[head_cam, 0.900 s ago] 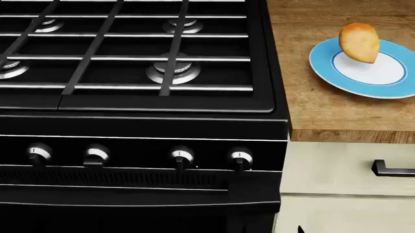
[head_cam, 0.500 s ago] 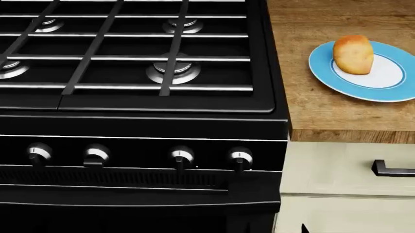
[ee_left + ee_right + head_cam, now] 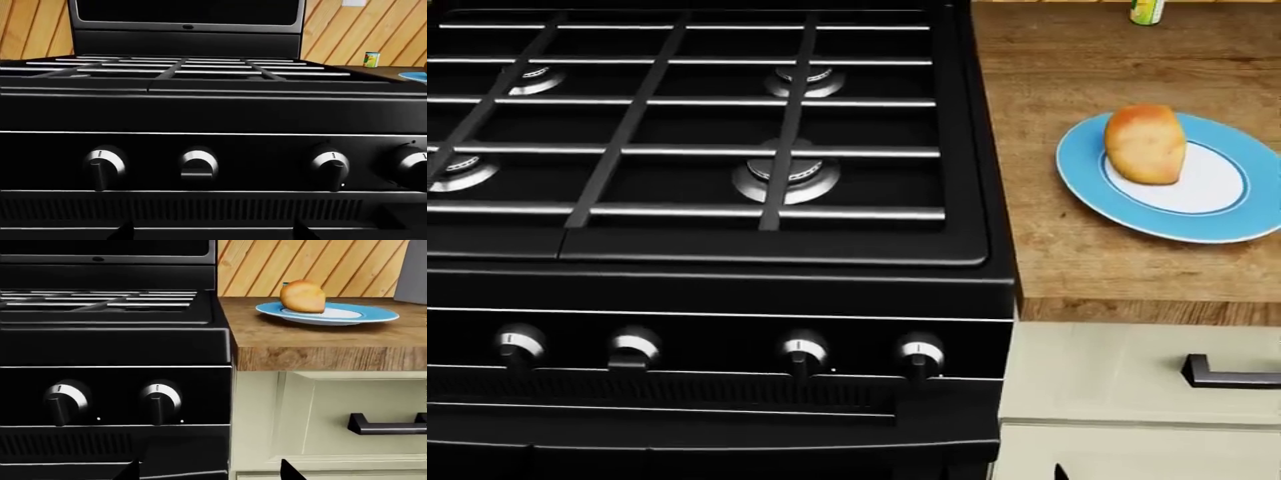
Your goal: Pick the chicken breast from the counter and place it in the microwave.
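The chicken breast (image 3: 1145, 145), a golden-orange lump, lies on the left part of a blue plate (image 3: 1078, 182) on the wooden counter (image 3: 1068, 260), right of the stove. In the right wrist view the chicken breast (image 3: 303, 296) sits on the plate (image 3: 347, 317) above and beyond my right gripper (image 3: 210, 474). That gripper is open and empty, low in front of the stove's edge and the cabinet. My left gripper (image 3: 212, 235) is open and empty, low in front of the stove knobs. A black grey-framed appliance (image 3: 187, 15) stands above the stove's back.
The black gas stove (image 3: 694, 270) with its grates and knob row fills the left. A small yellow-green can (image 3: 1148, 10) stands at the counter's back, also seen in the left wrist view (image 3: 371, 59). A cream drawer with a black handle (image 3: 1228, 375) is under the counter.
The chicken breast has settled from the plate's far rim down onto its left part. The head view has shifted, so the whole scene sits lower and the can has come into view.
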`<state>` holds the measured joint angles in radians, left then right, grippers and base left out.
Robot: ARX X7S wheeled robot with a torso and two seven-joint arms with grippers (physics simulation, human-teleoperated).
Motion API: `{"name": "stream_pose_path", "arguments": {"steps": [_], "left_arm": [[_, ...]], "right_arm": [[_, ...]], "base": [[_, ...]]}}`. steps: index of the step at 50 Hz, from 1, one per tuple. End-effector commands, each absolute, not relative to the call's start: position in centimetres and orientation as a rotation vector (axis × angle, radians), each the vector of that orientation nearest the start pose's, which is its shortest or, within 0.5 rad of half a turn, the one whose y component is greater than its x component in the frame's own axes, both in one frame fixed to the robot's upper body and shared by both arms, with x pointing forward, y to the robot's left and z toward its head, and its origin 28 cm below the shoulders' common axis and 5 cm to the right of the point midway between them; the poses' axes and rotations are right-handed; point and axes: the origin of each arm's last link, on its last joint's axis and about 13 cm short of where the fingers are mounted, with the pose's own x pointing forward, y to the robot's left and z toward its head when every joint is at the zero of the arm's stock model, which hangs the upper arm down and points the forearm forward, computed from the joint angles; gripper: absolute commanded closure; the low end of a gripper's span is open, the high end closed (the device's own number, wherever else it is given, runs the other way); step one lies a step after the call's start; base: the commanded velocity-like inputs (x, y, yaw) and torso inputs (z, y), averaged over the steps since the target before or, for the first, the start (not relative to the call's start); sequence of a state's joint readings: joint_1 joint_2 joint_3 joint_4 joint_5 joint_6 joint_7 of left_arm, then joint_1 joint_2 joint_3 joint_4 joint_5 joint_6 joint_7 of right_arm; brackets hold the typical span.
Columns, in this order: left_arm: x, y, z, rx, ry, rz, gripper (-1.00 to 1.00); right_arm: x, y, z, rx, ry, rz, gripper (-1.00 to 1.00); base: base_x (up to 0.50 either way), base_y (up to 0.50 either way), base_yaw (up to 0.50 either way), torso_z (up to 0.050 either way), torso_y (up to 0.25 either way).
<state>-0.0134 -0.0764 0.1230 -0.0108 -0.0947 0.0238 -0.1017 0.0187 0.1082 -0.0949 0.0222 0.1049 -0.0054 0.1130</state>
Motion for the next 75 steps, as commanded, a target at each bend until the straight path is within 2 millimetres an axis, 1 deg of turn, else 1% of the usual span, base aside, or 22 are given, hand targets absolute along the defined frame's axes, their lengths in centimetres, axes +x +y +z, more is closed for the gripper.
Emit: {"name": "stream_pose_path", "arguments": {"steps": [1, 14, 15, 16, 18, 20, 21, 22, 23, 24, 25, 26, 27, 28, 29, 31, 34, 35, 41, 50, 75], "left_arm": [[21.2, 19.8, 1.4, -0.033, -0.009, -0.034, -1.00], [21.4, 19.9, 1.3, -0.034, -0.002, -0.047, -1.00], [21.4, 19.8, 1.7, -0.040, -0.044, -0.055, -1.00], [21.4, 19.8, 1.7, -0.039, -0.037, -0.050, -1.00], [21.5, 20.1, 2.5, -0.030, -0.049, -0.060, -1.00], [21.6, 20.5, 4.6, -0.024, -0.071, -0.062, -1.00], [21.6, 20.8, 5.6, -0.044, -0.106, -0.067, -1.00], [21.5, 21.3, 7.5, -0.053, -0.138, -0.082, -1.00], [21.4, 21.6, 9.0, -0.048, -0.166, -0.093, -1.00], [21.3, 21.9, 10.6, -0.051, -0.197, -0.105, -1.00], [21.2, 22.3, 12.1, -0.034, -0.224, -0.118, -1.00], [21.2, 22.4, 12.7, 0.002, -0.239, -0.126, -1.00], [21.5, 22.9, 14.4, 0.019, -0.296, -0.082, -1.00], [21.6, 23.4, 15.9, -0.014, -0.300, -0.066, -1.00], [20.8, 23.7, 17.9, 0.020, -0.344, -0.104, -1.00], [20.6, 23.8, 18.3, 0.029, -0.345, -0.105, -1.00], [20.2, 24.0, 18.9, 0.045, -0.358, -0.092, -1.00], [19.2, 24.0, 19.6, 0.024, -0.348, -0.064, -1.00], [19.1, 24.0, 19.7, 0.025, -0.345, -0.058, -1.00], [19.0, 24.1, 19.6, 0.025, -0.343, -0.056, -1.00], [18.7, 24.0, 19.3, 0.016, -0.332, -0.063, -1.00]], "right_arm": [[21.3, -10.4, 1.2, 0.004, 0.012, -0.026, -1.00], [21.6, -10.4, 1.1, 0.008, -0.012, -0.030, -1.00], [21.7, -10.4, 1.1, 0.003, -0.010, -0.033, -1.00], [21.8, -10.5, 1.1, -0.009, -0.013, -0.040, -1.00], [21.9, -10.8, 1.5, -0.054, -0.029, -0.053, -1.00], [21.7, -11.4, 3.3, -0.128, -0.072, -0.061, -1.00], [21.5, -11.7, 4.3, -0.128, -0.104, -0.056, -1.00], [21.0, -12.1, 6.1, -0.133, -0.134, -0.049, -1.00], [20.6, -12.5, 7.4, -0.140, -0.163, -0.042, -1.00], [20.1, -12.7, 9.3, -0.132, -0.183, -0.048, -1.00], [19.7, -13.0, 11.1, -0.110, -0.174, -0.028, -1.00], [19.5, -13.0, 11.9, -0.116, -0.182, -0.023, -1.00], [19.2, -13.2, 13.2, -0.183, -0.213, -0.035, -1.00], [19.0, -13.4, 14.2, -0.209, -0.225, -0.042, -1.00], [18.4, -13.6, 16.5, -0.273, -0.289, -0.051, -1.00], [18.0, -13.6, 17.4, -0.289, -0.301, -0.050, -1.00], [17.9, -13.8, 18.0, -0.314, -0.293, -0.057, -1.00], [17.9, -14.4, 17.9, -0.313, -0.271, -0.082, -1.00], [17.9, -14.5, 17.5, -0.308, -0.264, -0.086, -1.00], [17.8, -14.5, 17.5, -0.287, -0.255, -0.093, -1.00], [17.5, -14.6, 17.6, -0.264, -0.244, -0.092, -1.00]], "base": [[0.00, 0.00, 0.00, 0.050, 0.000], [0.00, 0.00, 0.00, 0.050, 0.000], [0.00, 0.00, 0.00, 0.050, 0.000], [0.00, 0.00, 0.00, 0.042, 0.000], [0.00, 0.00, 0.00, 0.000, 0.000], [0.00, 0.00, 0.00, 0.000, 0.000], [0.00, 0.00, 0.00, 0.000, 0.000], [0.00, 0.00, 0.00, 0.000, 0.000], [0.00, 0.00, 0.00, 0.000, 0.000], [0.00, 0.00, 0.00, 0.000, 0.000], [0.00, 0.00, 0.00, 0.000, 0.000], [0.00, 0.00, 0.00, 0.000, 0.000], [0.00, 0.00, 0.00, 0.000, 0.000], [0.00, 0.00, 0.00, 0.000, 0.000], [0.00, 0.00, 0.00, 0.000, 0.000], [0.00, 0.00, 0.00, 0.000, 0.000], [0.00, 0.00, 0.00, 0.000, 0.000], [0.00, 0.00, 0.00, 0.000, 0.000], [0.00, 0.00, 0.00, 0.000, 0.000], [0.00, -0.02, 0.00, 0.000, 0.000], [0.00, -0.50, 0.00, 0.000, 0.000]]}}
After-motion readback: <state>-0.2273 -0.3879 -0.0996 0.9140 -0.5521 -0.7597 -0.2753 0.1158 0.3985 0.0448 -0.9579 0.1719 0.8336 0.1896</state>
